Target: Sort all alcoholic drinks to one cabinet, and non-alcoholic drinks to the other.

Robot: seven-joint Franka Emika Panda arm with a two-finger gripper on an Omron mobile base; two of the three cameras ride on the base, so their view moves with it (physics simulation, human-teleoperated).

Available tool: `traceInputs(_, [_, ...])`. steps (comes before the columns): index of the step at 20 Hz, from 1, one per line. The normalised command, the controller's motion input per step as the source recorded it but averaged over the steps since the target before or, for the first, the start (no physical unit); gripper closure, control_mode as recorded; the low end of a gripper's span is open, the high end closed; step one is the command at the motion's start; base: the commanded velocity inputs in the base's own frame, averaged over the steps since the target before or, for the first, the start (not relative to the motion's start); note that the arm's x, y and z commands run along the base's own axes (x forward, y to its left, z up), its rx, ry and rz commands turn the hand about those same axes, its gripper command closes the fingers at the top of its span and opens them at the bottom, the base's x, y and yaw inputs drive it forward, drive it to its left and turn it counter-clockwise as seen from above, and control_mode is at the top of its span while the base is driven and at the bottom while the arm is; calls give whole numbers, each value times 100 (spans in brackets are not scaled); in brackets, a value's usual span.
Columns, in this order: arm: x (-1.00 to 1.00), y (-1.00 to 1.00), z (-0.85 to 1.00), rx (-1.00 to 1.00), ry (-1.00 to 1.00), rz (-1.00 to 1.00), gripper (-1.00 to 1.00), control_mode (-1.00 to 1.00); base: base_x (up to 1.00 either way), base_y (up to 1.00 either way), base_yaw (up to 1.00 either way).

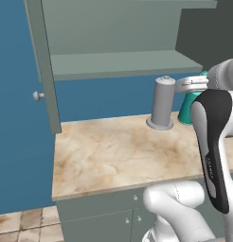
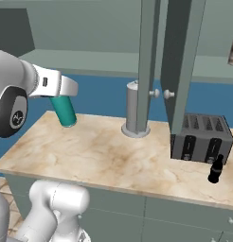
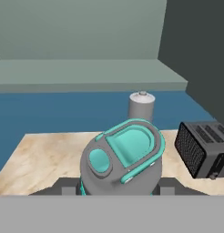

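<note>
Closest to the hand camera: teal cylindrical flask with a grey cap (image 3: 122,160), cap end facing the lens, a teal flip lid and round teal button set into it. Held between the claw (image 3: 117,187) fingers, dark pads (image 3: 63,186) pressing on either side of the body, jaws part-way closed around it. From the right base camera, same flask (image 2: 64,111) tilted, lifted clear of the beige marbled tabletop (image 2: 99,151), top end hidden under the white wrist of the claw (image 2: 61,97). From the left base camera, just a teal sliver of the flask (image 1: 187,111) peeking out behind the dark-and-white forearm, near the tabletop's (image 1: 113,156) back right.

Behind the flask, a grey cylindrical canister on a round base (image 3: 141,105) standing upright near the blue back wall; same canister at (image 1: 163,104) and at (image 2: 133,111), partly hidden there by an open grey-green cabinet door (image 2: 147,61).

Right of that, a dark four-slot toaster (image 2: 201,138) sitting on the tabletop, also seen at (image 3: 202,148). Just in front of the toaster's right corner, a small black bottle (image 2: 215,168), upright, near the tabletop's front edge, well apart from the flask.

Above the tabletop, an open grey-green wall cabinet with a bare shelf (image 1: 118,64), its door (image 1: 45,66) swung out on the left with a round knob (image 1: 38,96).
</note>
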Motion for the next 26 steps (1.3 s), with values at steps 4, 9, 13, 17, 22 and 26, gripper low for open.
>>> traceInputs(4, [0, 0, 0, 0, 0, 0, 100, 100, 44, 33, 0])
traceInputs(9, [0, 0, 0, 0, 0, 0, 100, 100, 54, 30, 0])
traceInputs(13, [0, 0, 0, 0, 0, 0, 100, 100, 49, 29, 0])
traceInputs(17, [0, 0, 0, 0, 0, 0, 100, 100, 36, 27, 0])
traceInputs(22, [0, 0, 0, 0, 0, 0, 100, 100, 5, 9, 0])
traceInputs(26, [0, 0, 0, 0, 0, 0, 100, 100, -4, 0, 0])
